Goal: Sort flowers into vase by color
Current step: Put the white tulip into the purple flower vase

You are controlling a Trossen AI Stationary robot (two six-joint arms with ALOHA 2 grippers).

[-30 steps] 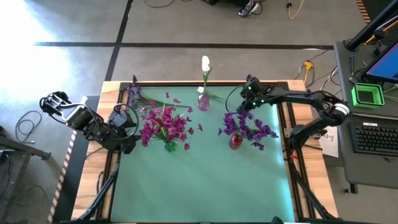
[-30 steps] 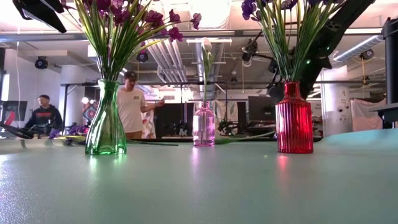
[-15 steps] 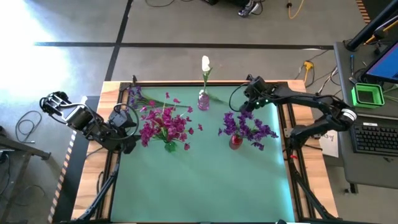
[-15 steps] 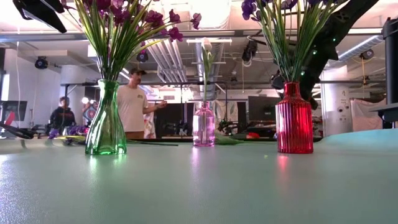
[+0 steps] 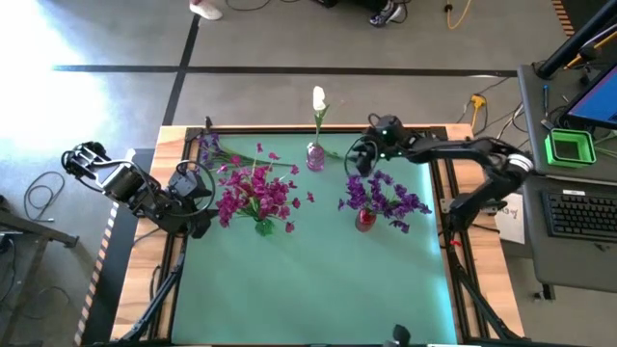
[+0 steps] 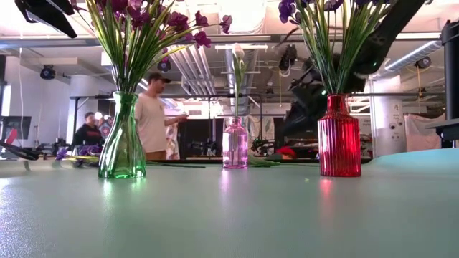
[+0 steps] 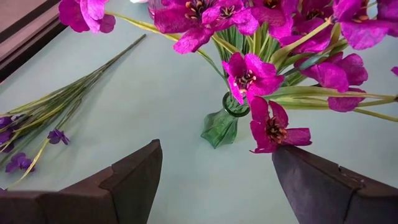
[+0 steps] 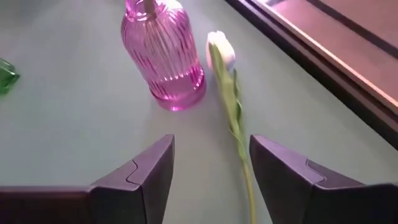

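Lying flat on the green worktop (image 5: 318, 289) just beside the pink vase (image 8: 163, 57), the white bud (image 8: 221, 46) sits ahead of the right pincer (image 8: 211, 167), whose fingers stand apart and empty. Its thin stem looks light and whippy, so mid-stem seems the safest hold, away from the soft bloom. Purple stems (image 7: 37, 127) lie loose near the waiting left pincer (image 7: 214, 180), also spread wide. People stand in the workshop behind.

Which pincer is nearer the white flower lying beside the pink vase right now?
Right. The right pincer is open, just short of the white flower by the pink vase; the left pincer waits beyond the green vase.
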